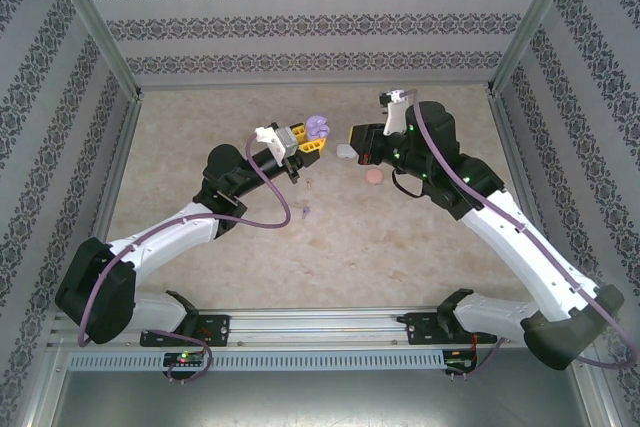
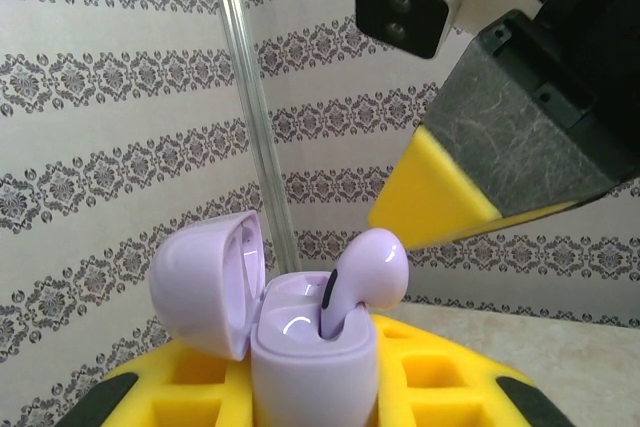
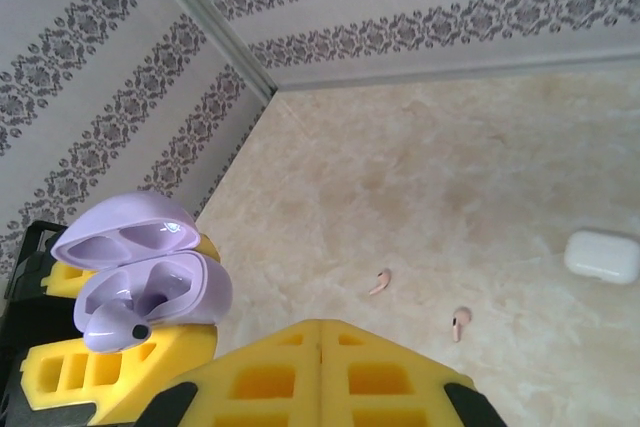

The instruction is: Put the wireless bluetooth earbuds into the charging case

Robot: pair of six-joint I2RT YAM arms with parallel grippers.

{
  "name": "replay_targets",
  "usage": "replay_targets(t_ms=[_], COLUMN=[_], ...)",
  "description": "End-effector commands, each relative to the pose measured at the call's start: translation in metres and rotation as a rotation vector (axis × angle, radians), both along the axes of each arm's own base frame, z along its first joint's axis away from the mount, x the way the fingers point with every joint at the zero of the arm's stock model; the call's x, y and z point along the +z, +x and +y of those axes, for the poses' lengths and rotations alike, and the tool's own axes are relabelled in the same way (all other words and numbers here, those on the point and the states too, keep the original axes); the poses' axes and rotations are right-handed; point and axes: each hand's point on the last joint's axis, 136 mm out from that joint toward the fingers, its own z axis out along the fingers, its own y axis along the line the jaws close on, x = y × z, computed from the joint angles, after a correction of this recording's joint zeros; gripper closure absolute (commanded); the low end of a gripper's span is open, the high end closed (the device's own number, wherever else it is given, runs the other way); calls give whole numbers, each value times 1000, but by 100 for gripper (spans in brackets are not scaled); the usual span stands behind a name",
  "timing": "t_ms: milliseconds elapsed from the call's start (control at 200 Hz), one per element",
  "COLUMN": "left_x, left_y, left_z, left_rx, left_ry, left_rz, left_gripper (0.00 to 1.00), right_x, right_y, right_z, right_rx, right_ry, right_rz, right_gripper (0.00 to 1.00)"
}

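Though closed and empty, right pincer point(image 3: 320, 332) beside purple case point(image 2: 300, 352) in left pincer's point(image 1: 305, 143) tight grip; pink earbuds point(image 3: 379, 282) beyond.

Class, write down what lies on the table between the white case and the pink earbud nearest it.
Nothing: in the right wrist view, the table between the white case and that pink earbud is bare.
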Motion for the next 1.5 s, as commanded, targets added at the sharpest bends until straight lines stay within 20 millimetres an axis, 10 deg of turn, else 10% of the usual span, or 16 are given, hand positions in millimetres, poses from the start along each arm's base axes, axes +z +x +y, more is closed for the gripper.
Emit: replay_targets(t_ms=[0,1074,1499], left_x=[-5,-15,-22], left_y=[-2,7,11], left_z=[-4,-9,0], left_rx=[-15,-17,45], left_ry=[14,8,2], left_rz=[-17,11,10], left_gripper=[100,100,100], right_x=[11,20,80], right_y=[-4,-13,-30], right_z=[9,79,18], right_rx=[45,210,70], right_ry=[42,54,120], right_rz=[23,23,-124], right_gripper=[100,100,100])
